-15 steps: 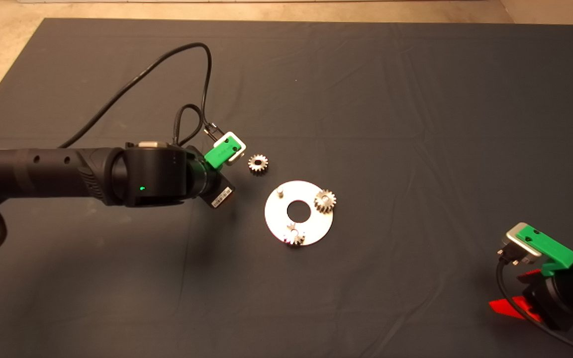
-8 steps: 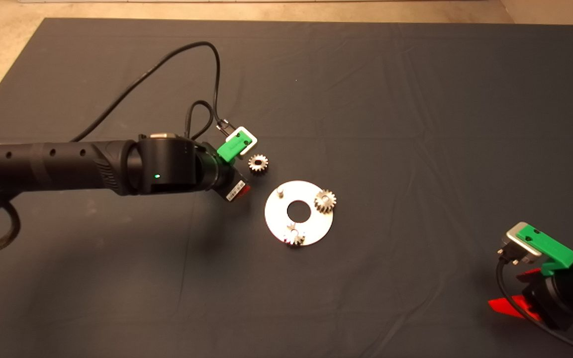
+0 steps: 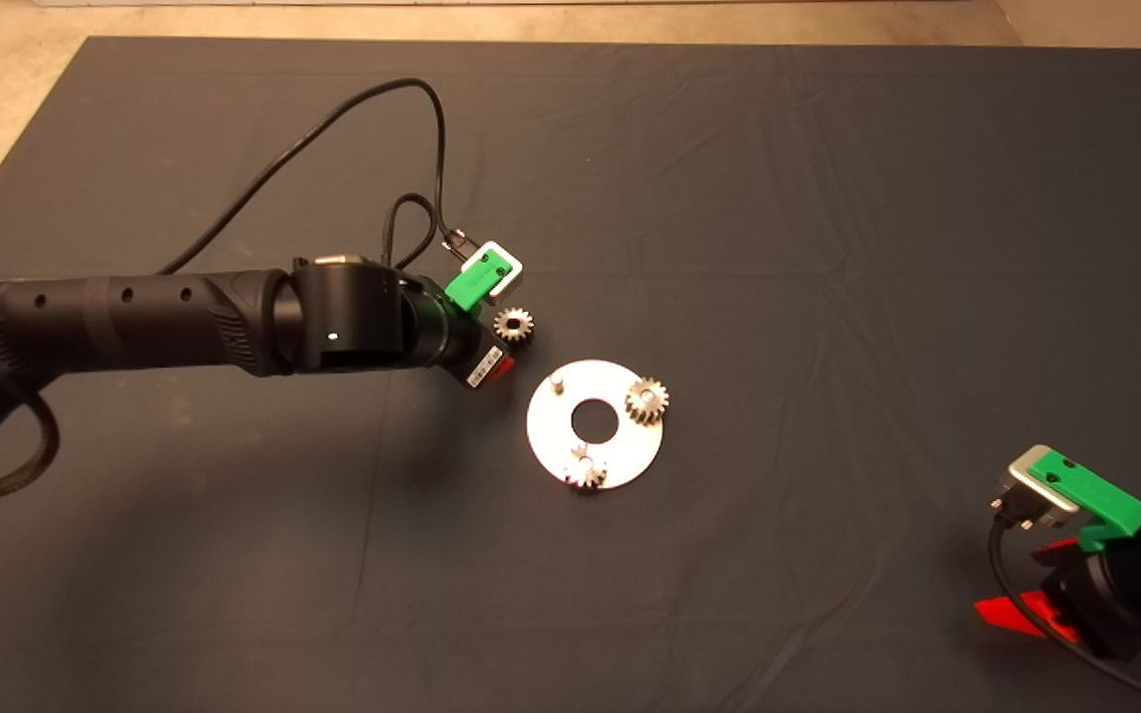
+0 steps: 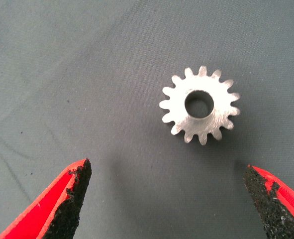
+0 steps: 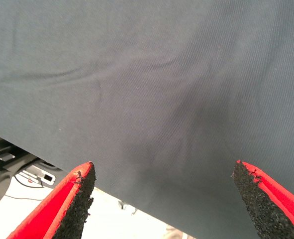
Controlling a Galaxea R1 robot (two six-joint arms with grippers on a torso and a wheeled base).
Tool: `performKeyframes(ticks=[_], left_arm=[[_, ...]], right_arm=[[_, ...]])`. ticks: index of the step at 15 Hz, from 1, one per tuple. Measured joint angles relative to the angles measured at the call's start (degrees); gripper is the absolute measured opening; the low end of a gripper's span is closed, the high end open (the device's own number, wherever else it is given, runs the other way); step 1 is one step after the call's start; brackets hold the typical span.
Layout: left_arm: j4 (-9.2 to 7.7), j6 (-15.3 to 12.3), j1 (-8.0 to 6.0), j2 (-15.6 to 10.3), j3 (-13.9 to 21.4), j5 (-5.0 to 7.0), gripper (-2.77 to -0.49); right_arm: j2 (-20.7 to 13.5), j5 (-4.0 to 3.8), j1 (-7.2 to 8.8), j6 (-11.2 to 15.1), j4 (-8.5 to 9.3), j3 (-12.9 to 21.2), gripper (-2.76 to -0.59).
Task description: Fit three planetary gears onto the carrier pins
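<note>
Left pincer point(image 4: 169, 199) hangs spread wide over the loose gear point(image 4: 199, 105), which lies flat on the dark mat point(image 3: 828, 198) just ahead of its fingertips, nothing gripped. The spread appears intended to straddle the gear's teeth. Just beyond that gear sits the carrier disc point(image 3: 594, 424): two gears seated on pins, and one bare pin point(image 3: 558, 379) on the side nearest the pincer, evidently the destination. Right pincer point(image 5: 164, 199) is parked well apart at the mat's edge, likewise spread and empty.

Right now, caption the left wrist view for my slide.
Open left gripper above the loose gear lying flat on the mat, not yet grasped.
</note>
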Motion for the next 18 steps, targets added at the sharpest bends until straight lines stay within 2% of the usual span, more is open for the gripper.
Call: performKeyframes(ticks=[2,5,9,12,18], left_arm=[[0.0,0.0,0.0,0.2,-0.3,-0.17,-1.09],[0.0,-0.2,0.0,1.1,-0.3,-1.33,-1.09],[-0.02,-0.9,0.0,1.9,-3.0,-4.77,-1.09],[-0.02,-1.1,0.0,2.7,-4.2,-5.25,-1.09],[-0.02,-1.0,0.0,2.3,-5.5,-6.46,-1.09]], right_arm=[[0.0,0.0,0.0,0.0,0.0,0.0,-1.31],[0.0,0.0,0.0,0.0,0.0,0.0,-1.31],[0.0,-0.03,-0.04,0.0,0.0,0.0,-1.31],[0.0,0.01,-0.01,0.0,0.0,0.0,-1.31],[0.0,0.01,-0.01,0.0,0.0,0.0,-1.31]])
